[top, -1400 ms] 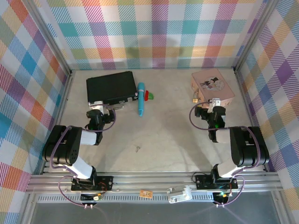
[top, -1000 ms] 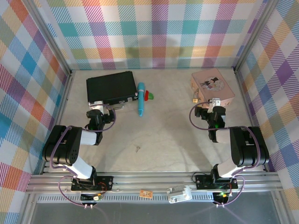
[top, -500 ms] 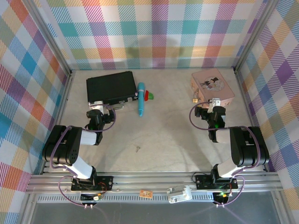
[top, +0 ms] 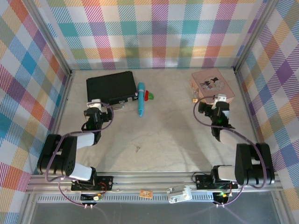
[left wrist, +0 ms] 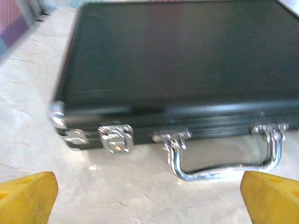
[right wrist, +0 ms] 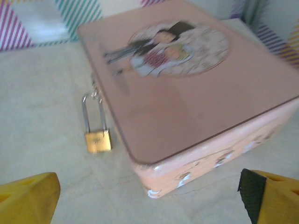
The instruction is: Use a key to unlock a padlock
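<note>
1. Left gripper (left wrist: 149, 198): jaws spread wide, holding nothing, facing the black case (left wrist: 177, 65).
2. Right gripper (right wrist: 149, 196): jaws wide, empty, near the pink tin (right wrist: 196, 107).
3. The padlock (right wrist: 97, 140) lies against the tin's side.
4. The key (top: 137, 149) lies mid-desk (top: 173, 135), well apart from both grippers.

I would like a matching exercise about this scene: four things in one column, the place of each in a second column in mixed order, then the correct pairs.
Things
1. padlock
2. key
3. black case
4. blue pen

Places
A. lying alone in the open middle, apart from the others
B. at the left wall of the pink tin
C. far left, just ahead of the open left gripper
D. along the right side of the black case

Pairs: 1-B, 2-A, 3-C, 4-D
</note>
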Available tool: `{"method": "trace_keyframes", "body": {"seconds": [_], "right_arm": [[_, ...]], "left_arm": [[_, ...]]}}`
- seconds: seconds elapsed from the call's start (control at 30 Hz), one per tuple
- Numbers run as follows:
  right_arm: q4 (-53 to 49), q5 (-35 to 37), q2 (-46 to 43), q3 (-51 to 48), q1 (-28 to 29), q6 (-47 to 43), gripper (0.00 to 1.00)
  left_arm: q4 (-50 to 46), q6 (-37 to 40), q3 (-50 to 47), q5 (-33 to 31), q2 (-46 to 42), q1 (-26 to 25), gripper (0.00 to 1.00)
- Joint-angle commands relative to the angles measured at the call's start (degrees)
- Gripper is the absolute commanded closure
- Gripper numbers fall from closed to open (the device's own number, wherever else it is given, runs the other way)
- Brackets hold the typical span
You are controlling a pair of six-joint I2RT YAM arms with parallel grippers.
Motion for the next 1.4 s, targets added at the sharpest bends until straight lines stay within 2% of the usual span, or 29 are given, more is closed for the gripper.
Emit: {"method": "trace_keyframes", "body": {"seconds": [0.0,0.07,0.13,0.23,0.37,0.47,0.57,0.73,0.93,1.2,1.3,1.37], "right_arm": [[-21.4,3.5,-4.3,6.8,0.0,9.2,0.01],[-29.5,2.1,-4.9,10.4,-0.4,12.3,0.01],[-35.3,2.0,-5.1,12.9,-1.2,15.7,0.01],[-41.7,-3.5,-4.2,15.4,-6.3,21.7,0.01],[-42.7,-13.2,-0.1,17.1,-13.4,26.2,0.01],[-41.3,-20.8,5.3,20.8,-16.3,24.6,0.01],[-44.0,-25.4,12.4,28.5,-16.6,22.1,0.01],[-46.6,-26.0,22.4,37.4,-16.8,24.1,0.01],[-45.2,-25.6,29.6,41.2,-16.8,27.1,0.01],[-43.9,-24.7,34.4,42.0,-16.8,26.5,0.00],[-46.7,-25.1,35.5,42.1,-16.8,22.7,0.11],[-48.2,-26.4,34.6,40.5,-16.8,19.2,0.23]], "left_arm": [[-20.6,-8.6,10.9,-8.6,-4.6,-0.2,0.00],[-32.7,-14.8,18.5,-7.6,-3.7,-0.2,0.00],[-38.7,-18.9,23.9,-3.2,-1.3,-0.5,0.00],[-40.8,-24.9,28.4,0.6,1.9,-2.6,0.00],[-40.4,-29.2,32.6,1.6,4.9,-6.9,0.00],[-43.2,-30.1,37.2,4.6,8.3,-9.1,0.00],[-45.0,-29.7,39.4,7.1,10.6,-11.3,0.00],[-44.1,-30.4,36.2,4.5,9.1,-14.6,0.00],[-39.6,-30.9,30.4,12.1,5.9,-14.8,0.00],[-37.3,-31.5,29.2,15.1,4.6,-15.1,0.00],[-36.8,-32.1,29.6,15.7,5.2,-15.2,0.00],[-36.3,-32.7,29.9,15.7,5.6,-15.3,0.00]]}}
